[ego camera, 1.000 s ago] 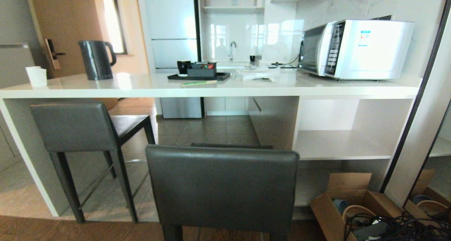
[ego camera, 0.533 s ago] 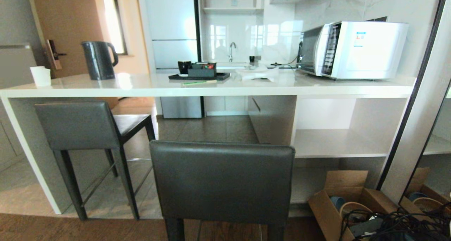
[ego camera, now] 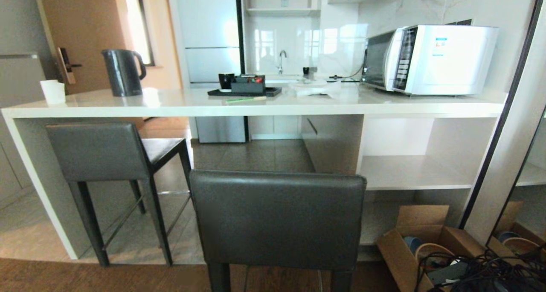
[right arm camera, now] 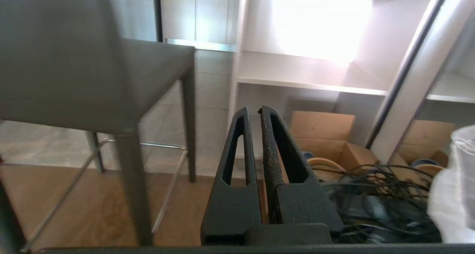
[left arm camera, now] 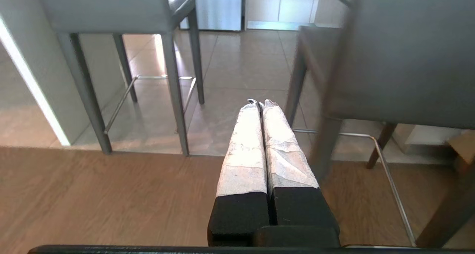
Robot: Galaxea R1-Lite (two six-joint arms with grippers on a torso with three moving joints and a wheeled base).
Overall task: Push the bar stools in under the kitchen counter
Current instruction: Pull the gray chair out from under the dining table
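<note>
Jaws, both pairs: together, holding nothing; my left gripper (left arm camera: 258, 102) and right gripper (right arm camera: 253, 111) hang low above the wood floor, either side of the near stool (ego camera: 277, 219). Near stool: stands out from the surface (ego camera: 256, 108), backrest toward me. Far stool (ego camera: 100, 153): to the left, seat partly under the surface. On the surface: kettle (ego camera: 123, 72), tray (ego camera: 244, 92), microwave (ego camera: 431, 59). Cardboard box (ego camera: 420, 245): on the floor, lower right.
</note>
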